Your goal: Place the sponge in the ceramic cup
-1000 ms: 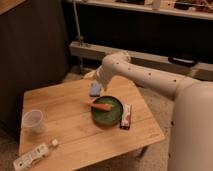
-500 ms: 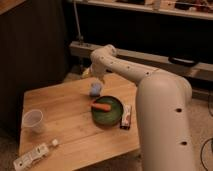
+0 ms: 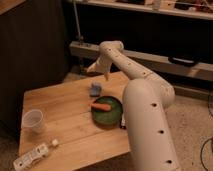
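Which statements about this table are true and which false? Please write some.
1. The blue-grey rectangular sponge lies inside the plain white ceramic cup. False: it lies on the wooden table, beside the round dark green plate.
2. The orange carrot-like piece lies on the plate. True.
3. The robot's hand is above the cup. False: it is above the sponge, at the table's far side.
4. The cup stands upright, apart from the plate. True.
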Robot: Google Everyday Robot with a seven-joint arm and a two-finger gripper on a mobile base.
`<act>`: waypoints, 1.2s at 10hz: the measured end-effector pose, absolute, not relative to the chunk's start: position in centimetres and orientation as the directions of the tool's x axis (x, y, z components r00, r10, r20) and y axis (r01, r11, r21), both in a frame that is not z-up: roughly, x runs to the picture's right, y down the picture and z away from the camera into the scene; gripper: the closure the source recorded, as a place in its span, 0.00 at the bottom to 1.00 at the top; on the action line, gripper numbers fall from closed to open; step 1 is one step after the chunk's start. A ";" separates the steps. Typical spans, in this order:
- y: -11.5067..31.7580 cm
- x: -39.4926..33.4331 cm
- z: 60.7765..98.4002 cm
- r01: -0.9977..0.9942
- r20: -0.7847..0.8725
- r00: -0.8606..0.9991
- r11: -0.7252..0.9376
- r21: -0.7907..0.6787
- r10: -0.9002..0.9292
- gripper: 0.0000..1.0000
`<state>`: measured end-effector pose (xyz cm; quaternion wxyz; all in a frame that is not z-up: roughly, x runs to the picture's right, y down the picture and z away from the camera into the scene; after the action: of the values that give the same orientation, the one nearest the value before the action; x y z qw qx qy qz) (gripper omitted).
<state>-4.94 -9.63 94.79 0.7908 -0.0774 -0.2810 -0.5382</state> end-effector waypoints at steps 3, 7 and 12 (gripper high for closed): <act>-8.0 -6.4 94.1 0.896 0.524 0.134 0.329 0.299 -0.841 0.20; -5.0 -9.2 94.5 0.937 0.462 -0.099 0.073 0.341 -0.881 0.20; -4.0 -10.1 96.2 0.970 0.475 -0.108 0.012 0.243 -0.874 0.20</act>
<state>-10.10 -4.04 96.16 0.6616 -0.0921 -0.2617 -0.6967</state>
